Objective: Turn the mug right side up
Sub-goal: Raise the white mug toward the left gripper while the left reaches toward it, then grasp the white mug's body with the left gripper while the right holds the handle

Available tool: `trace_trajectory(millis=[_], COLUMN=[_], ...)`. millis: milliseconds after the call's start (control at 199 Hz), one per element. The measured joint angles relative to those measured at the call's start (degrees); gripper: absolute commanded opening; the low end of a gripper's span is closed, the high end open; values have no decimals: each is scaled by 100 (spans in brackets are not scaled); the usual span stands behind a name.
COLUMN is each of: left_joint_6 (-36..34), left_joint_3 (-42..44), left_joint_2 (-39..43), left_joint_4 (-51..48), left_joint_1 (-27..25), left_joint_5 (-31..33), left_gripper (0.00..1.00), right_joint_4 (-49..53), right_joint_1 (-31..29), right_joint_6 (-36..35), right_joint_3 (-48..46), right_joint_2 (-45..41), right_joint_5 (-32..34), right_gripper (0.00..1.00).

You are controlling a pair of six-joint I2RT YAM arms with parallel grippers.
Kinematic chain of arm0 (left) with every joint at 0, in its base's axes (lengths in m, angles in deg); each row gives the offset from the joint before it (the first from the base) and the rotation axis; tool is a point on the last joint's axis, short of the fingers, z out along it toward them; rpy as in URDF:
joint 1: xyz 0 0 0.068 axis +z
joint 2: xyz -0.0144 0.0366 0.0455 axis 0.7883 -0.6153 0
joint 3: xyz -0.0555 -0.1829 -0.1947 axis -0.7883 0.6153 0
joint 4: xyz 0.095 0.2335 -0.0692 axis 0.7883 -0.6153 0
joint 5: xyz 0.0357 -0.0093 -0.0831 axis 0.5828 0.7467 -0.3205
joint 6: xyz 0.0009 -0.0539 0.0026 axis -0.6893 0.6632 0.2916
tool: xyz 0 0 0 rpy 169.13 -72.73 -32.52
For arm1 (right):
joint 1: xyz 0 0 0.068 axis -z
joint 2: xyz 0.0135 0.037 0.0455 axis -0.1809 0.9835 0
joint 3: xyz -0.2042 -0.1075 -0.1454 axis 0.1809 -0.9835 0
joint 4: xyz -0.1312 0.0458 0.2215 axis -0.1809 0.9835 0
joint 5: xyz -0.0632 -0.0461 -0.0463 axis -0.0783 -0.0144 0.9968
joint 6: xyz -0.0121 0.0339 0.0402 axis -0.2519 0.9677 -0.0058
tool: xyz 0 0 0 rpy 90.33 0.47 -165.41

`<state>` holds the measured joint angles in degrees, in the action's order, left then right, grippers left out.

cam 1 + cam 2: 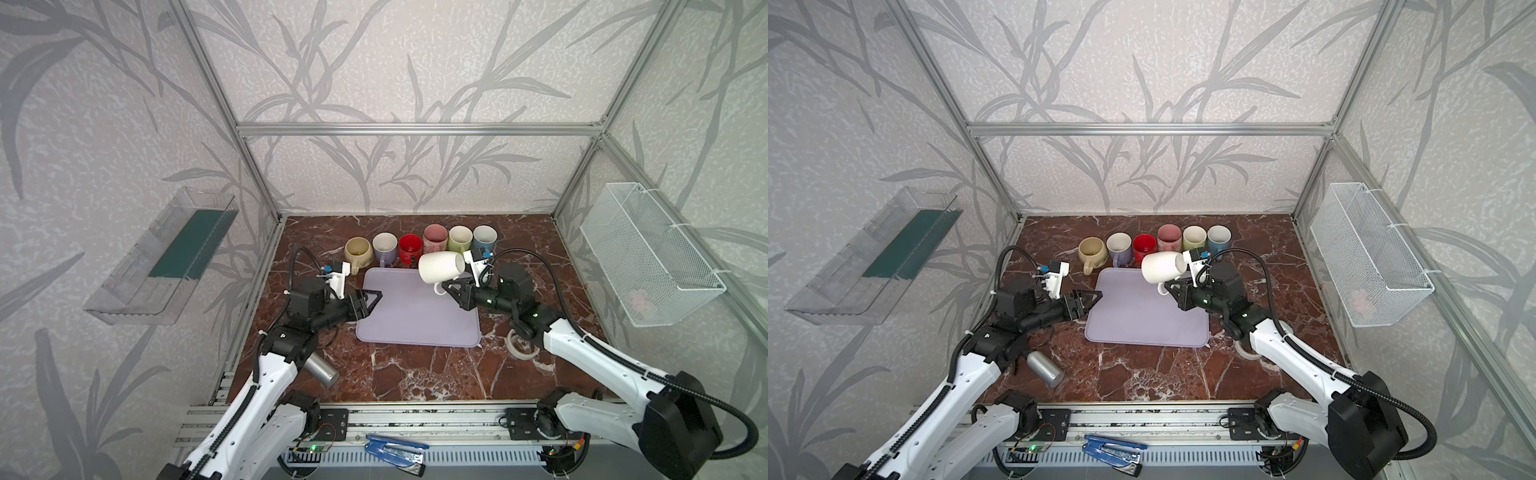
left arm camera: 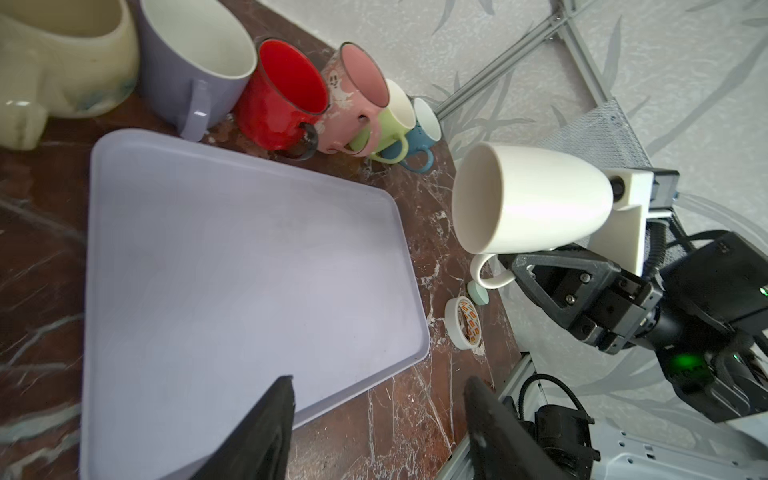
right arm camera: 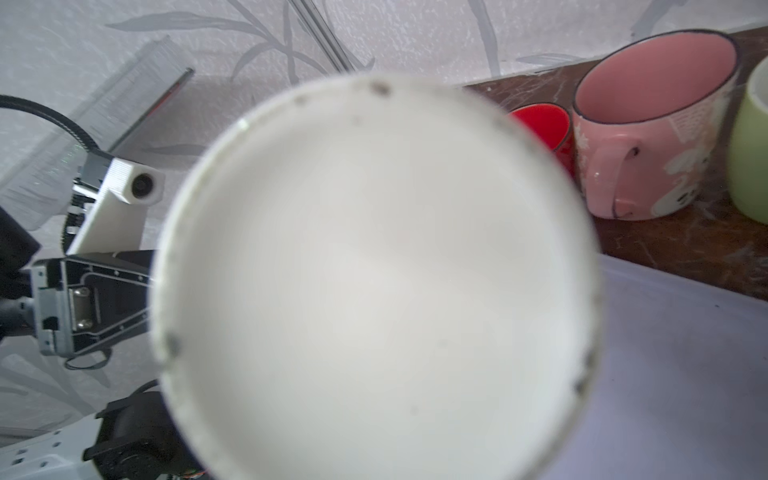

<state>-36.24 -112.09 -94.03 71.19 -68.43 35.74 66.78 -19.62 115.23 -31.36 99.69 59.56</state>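
A white mug [image 1: 438,268] [image 1: 1160,266] hangs on its side in the air over the far right corner of the lilac tray [image 1: 415,320] [image 1: 1142,320]. Its mouth points left, toward my left arm. My right gripper [image 1: 446,286] [image 1: 1169,286] is shut on the handle underneath, as the left wrist view shows [image 2: 523,266]. In the right wrist view the mug's base [image 3: 374,270] fills the picture and hides the jaws. My left gripper [image 1: 374,297] [image 1: 1094,297] [image 2: 378,382] stands open and empty over the tray's left edge [image 2: 228,249].
Upright mugs line the back: cream [image 1: 358,249], lilac [image 1: 384,247], red [image 1: 410,247], pink [image 1: 435,237], green [image 1: 460,239], blue [image 1: 485,239]. A metal can [image 1: 322,368] lies by my left arm; a tape roll [image 1: 521,345] lies under my right. A wire basket [image 1: 648,257] hangs right.
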Motion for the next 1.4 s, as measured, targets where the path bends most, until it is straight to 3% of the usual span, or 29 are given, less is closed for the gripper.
trace_trajectory(millis=[135, 592, 1028, 1404], left_joint_6=[330, 739, 852, 807], left_joint_3=[195, 203, -39, -184], left_joint_2=[-127, -935, -1443, -1735], left_joint_4=[896, 2800, 3580, 3751], left_joint_1=[-343, -999, -1408, -1589], left_joint_5=[-284, -409, -452, -492], left_gripper=[40, 36, 40, 30], right_joint_4=[-831, -2494, -3436, -4376], right_joint_1=[92, 114, 118, 122], right_joint_6=[553, 1635, 2282, 2905], right_joint_3=[-114, -120, -120, -120], right_joint_2=[98, 529, 975, 1373], right_joint_5=[-546, -1633, -2229, -2677], right_gripper=[0, 0, 0, 0])
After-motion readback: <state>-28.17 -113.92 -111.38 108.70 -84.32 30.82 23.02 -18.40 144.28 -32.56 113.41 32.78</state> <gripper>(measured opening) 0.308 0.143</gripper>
